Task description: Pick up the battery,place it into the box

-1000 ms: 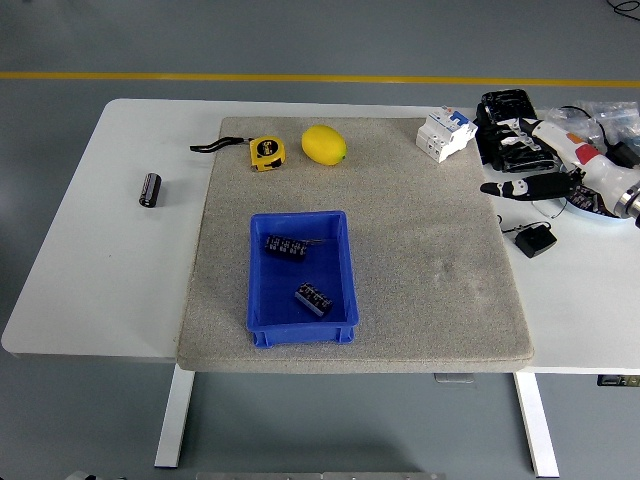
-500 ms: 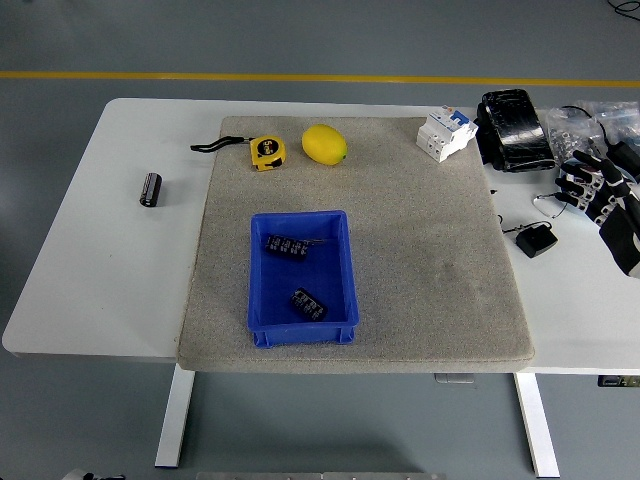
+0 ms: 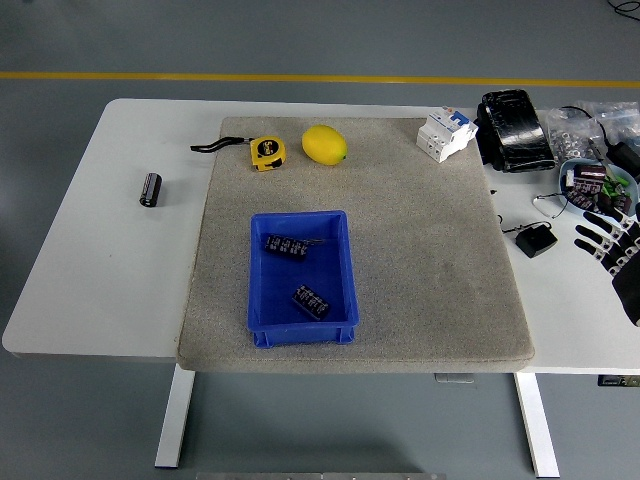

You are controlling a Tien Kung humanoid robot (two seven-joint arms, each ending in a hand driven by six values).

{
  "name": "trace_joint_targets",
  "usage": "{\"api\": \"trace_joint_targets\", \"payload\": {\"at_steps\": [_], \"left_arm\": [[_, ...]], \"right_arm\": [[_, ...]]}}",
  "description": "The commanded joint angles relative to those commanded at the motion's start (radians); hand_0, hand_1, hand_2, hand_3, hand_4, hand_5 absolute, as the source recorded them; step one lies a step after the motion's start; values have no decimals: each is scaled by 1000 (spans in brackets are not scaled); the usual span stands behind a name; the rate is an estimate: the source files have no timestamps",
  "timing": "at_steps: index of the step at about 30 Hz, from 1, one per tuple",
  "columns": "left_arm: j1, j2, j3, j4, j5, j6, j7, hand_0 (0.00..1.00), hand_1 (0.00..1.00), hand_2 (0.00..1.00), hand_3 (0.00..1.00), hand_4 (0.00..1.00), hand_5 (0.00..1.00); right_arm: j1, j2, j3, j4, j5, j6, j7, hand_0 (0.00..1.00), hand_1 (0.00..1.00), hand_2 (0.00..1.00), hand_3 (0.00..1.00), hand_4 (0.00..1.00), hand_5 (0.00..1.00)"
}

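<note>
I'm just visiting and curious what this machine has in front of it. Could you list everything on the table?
mat: one, grey, covering the middle of the white table
box: one, blue, on the mat's near part
batteries: two, black, inside the box
battery: one, black, on the bare table at the left
tape measure: one, yellow, far edge of the mat
lemon: one, yellow, beside the tape measure
switch block: one, white, far right corner of the mat
pack: one, black, far right of the table
plug: one, black, right of the mat
right hand: one, black and white, fingers spread, at the right edge
</note>
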Motion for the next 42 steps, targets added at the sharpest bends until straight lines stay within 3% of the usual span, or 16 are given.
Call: {"api": "trace_joint_targets", "payload": {"at_steps": [17,23,42], "left_arm": [[-15,-3,3,9,-29,12,-21,784,727,739,562,610,495],[-23,-1,-3,9,-32,13,-27,782,729,736,562,613,499],[-39,2,-4,9,-29,11,-29,781,727,736,562,615,502]], "right_arm": [[16,8,22,19,-12,-29,-7,850,814,852,876,998,976],[24,10,27,19,-3,-54,23,842,804,840,864,998,972],[46,26,22,9,-8,-62,23,839,803,839,853,998,966]]}}
